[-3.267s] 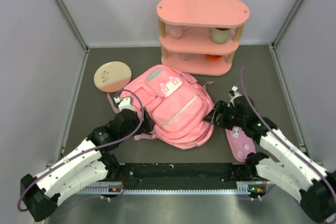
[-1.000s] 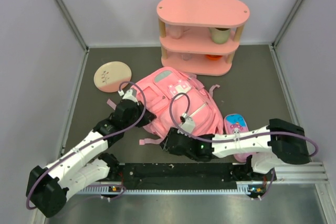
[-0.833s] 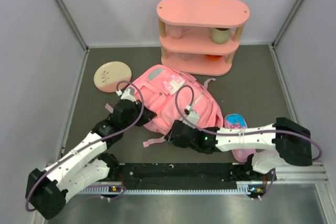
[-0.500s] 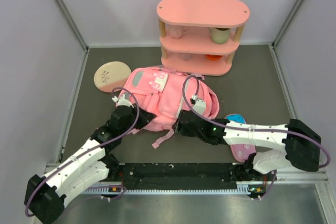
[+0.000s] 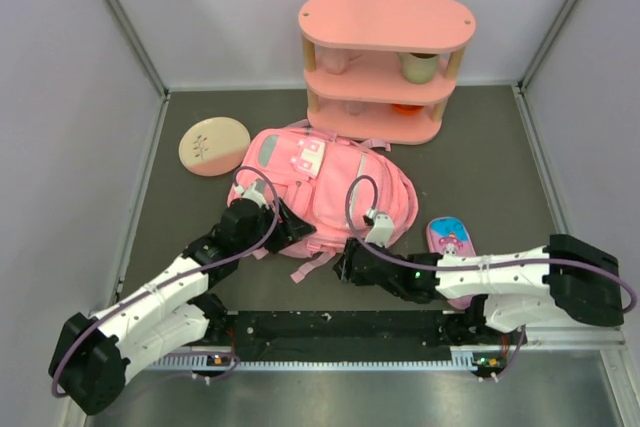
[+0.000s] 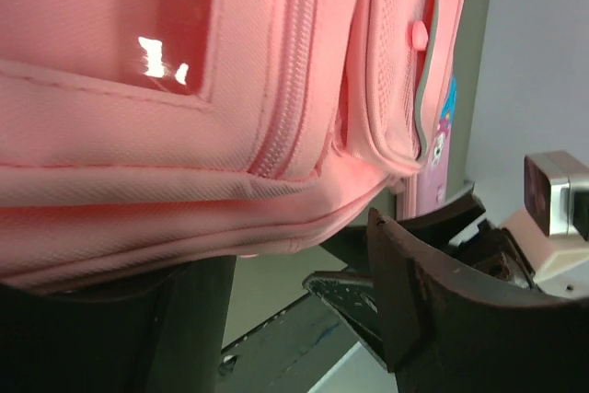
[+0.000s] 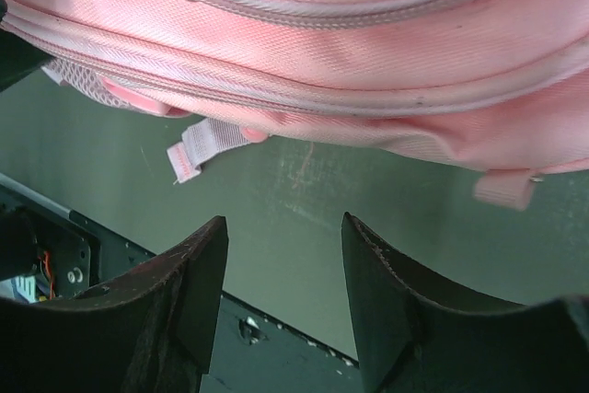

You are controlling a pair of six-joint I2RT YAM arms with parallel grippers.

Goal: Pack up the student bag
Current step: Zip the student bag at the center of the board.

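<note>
Your right gripper [image 5: 343,266] is sitting nearer the front edge than before, both arms are reaching low to the near rim of the student bag [image 5: 335,172], left gripper [image 5: 299,232] and right are standing open-fingered, bag is lying flat on the table [image 5: 480,172], pockets up.

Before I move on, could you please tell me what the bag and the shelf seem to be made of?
The bag looks like matte woven pink fabric: a fine ribbed weave, stitched seams and a zip show up close. Its glossy panel is probably clear plastic, given the sharp glare. The shelf is smooth matte pink, likely painted wood, though plastic cannot be ruled out.
</note>
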